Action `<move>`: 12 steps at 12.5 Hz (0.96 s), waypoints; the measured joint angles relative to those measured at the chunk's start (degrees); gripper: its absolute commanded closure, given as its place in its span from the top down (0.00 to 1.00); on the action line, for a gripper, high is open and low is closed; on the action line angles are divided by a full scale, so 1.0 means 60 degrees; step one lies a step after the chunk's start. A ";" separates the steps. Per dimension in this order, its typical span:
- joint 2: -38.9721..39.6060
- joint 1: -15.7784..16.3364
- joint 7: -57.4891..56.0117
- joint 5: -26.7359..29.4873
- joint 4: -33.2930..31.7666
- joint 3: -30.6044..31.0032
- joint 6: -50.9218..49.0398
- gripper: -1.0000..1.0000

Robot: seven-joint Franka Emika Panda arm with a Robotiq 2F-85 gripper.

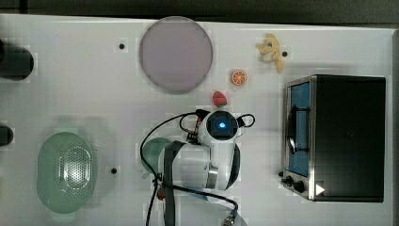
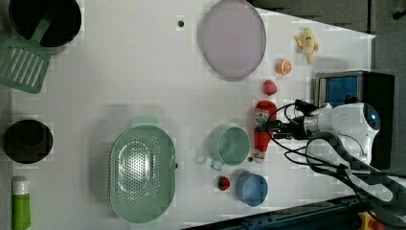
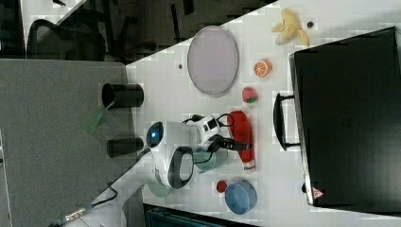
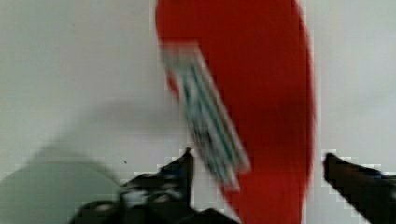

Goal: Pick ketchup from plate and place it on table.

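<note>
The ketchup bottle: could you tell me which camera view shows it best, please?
The left view: the ketchup lies on the table in full length, label showing. The right view has the gripper across it, the wrist view crops it to a blurred close-up, and in the top view the arm covers that spot.

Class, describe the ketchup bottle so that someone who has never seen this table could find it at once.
In the left view, start at the black oven by the table's right edge. Just left of it the ketchup lies flat beside the green mug. It is long and red with a white label, unlike the small round strawberry nearby.
</note>
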 measured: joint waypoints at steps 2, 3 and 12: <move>-0.0224 -0.0047 0.0000 0.0015 0.0056 -0.0003 -0.0061 1.00; -0.0501 -0.0049 0.0033 0.0004 0.0168 0.0000 -0.0401 1.00; -0.4780 0.0016 0.3767 0.0020 0.4458 0.0145 -0.6973 1.00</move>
